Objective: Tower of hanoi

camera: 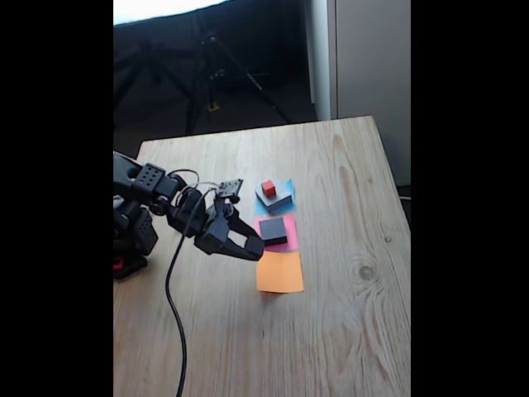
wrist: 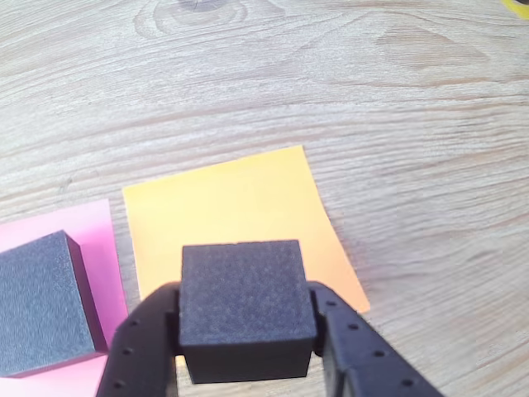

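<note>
In the wrist view my gripper [wrist: 245, 335] is shut on a small black cube [wrist: 242, 302], held above the near edge of the orange paper square [wrist: 240, 207]. A medium black block [wrist: 41, 302] rests on the pink paper [wrist: 95, 227] to the left. In the fixed view the gripper [camera: 250, 246] hangs just left of the orange paper [camera: 279, 271], and the held cube blends into the dark fingers. The medium black block [camera: 273, 229] sits on pink paper. Behind it, a tiny red cube [camera: 268, 188] stands on the flat grey block [camera: 277, 199], which lies on blue paper.
The wooden table [camera: 347, 314] reaches to a right edge near a wall. The arm's base [camera: 132, 236] and a black cable [camera: 175, 314] occupy the left side. Tripod legs [camera: 215, 74] stand on the dark floor beyond the far table edge.
</note>
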`<state>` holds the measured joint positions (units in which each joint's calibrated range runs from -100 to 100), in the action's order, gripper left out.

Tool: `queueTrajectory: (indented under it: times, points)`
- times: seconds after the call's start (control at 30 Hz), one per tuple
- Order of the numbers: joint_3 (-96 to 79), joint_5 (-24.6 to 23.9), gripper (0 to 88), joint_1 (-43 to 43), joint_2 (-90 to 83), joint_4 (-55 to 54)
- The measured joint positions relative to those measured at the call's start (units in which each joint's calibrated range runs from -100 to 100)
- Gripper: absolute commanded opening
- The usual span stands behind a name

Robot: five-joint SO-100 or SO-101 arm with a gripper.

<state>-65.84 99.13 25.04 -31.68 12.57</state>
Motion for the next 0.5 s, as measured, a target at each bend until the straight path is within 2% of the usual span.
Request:
queueTrajectory:
  times: [0.27, 0.5]
  points:
    - [-7.0, 0.0, 3.1, 0.2, 7.7, -18.8]
    - [-8.1, 0.0, 3.2, -0.4, 11.3, -26.8]
